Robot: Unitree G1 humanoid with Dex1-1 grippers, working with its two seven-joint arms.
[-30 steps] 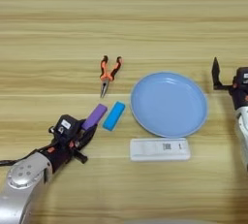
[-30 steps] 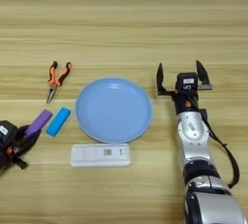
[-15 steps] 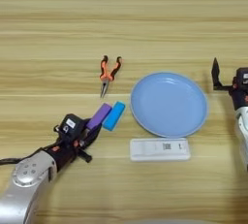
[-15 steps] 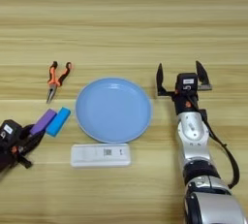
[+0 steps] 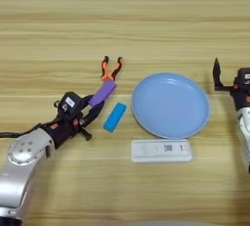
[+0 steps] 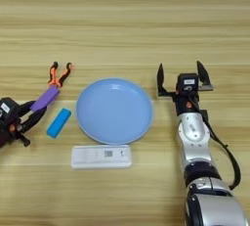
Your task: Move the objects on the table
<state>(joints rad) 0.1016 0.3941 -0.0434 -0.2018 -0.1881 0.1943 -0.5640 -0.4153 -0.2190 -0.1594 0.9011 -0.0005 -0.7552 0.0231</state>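
My left gripper [image 5: 94, 106] is shut on the lower end of the flat purple bar [image 5: 102, 93], which slants up to the right above the table [image 5: 125, 19]. The bar's upper tip reaches the handles of the needle-nose pliers [image 5: 111, 68], which lie with orange-and-black handles just left of the plate. My right gripper [image 6: 184, 75] stands open and idle to the right of the plate, with nothing between its fingers.
A round blue plate [image 5: 201, 117] sits at the middle right. A small light-blue block [image 5: 114, 117] lies beside the purple bar, right of my left gripper. A white rectangular device [image 5: 160, 150] lies in front of the plate.
My left gripper has carried the purple bar up and to the right, from beside the light-blue block to the pliers' handles. The right arm has not moved.
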